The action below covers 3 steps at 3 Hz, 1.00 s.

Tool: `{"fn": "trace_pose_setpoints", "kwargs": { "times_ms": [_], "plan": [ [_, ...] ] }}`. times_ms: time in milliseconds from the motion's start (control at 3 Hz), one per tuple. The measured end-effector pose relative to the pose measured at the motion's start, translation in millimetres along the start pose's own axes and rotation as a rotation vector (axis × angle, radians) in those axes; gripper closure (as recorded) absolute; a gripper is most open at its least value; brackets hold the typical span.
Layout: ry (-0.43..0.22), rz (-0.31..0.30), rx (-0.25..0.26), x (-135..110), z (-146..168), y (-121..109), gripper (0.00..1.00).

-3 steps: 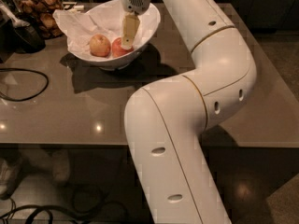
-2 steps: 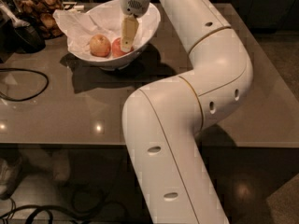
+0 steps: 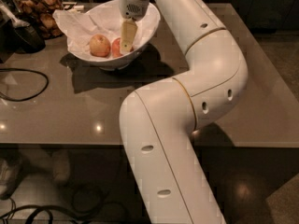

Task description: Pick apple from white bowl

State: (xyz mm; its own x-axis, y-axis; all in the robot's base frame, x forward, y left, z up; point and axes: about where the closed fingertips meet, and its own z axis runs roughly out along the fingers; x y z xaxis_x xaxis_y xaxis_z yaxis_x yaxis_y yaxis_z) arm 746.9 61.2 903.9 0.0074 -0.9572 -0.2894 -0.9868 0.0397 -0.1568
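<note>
The white bowl [image 3: 148, 21], lined with crumpled white paper, stands at the back left of the grey table. The red apple [image 3: 115, 47] lies inside it, next to a paler yellowish-tan apple [image 3: 99, 45] on its left. My gripper [image 3: 125, 46] reaches down into the bowl from above. Its tip is right at the red apple's right side and hides part of it. My white arm loops across the middle of the view.
A jar of brown snacks [image 3: 39, 8] and a dark object [image 3: 21, 31] stand left of the bowl. A black cable [image 3: 28, 85] loops on the table's left. The table's front edge [image 3: 60, 143] runs across; below it are floor and cables.
My gripper has sunk a little deeper into the bowl, down beside the red apple. The apples and the bowl have not moved.
</note>
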Motion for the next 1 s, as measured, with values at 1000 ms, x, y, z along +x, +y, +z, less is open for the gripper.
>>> {"fn": "trace_pose_setpoints", "kwargs": {
  "times_ms": [1000],
  "plan": [
    [-0.001,0.001,-0.023,-2.4,7.3,2.7,0.37]
  ]
}}
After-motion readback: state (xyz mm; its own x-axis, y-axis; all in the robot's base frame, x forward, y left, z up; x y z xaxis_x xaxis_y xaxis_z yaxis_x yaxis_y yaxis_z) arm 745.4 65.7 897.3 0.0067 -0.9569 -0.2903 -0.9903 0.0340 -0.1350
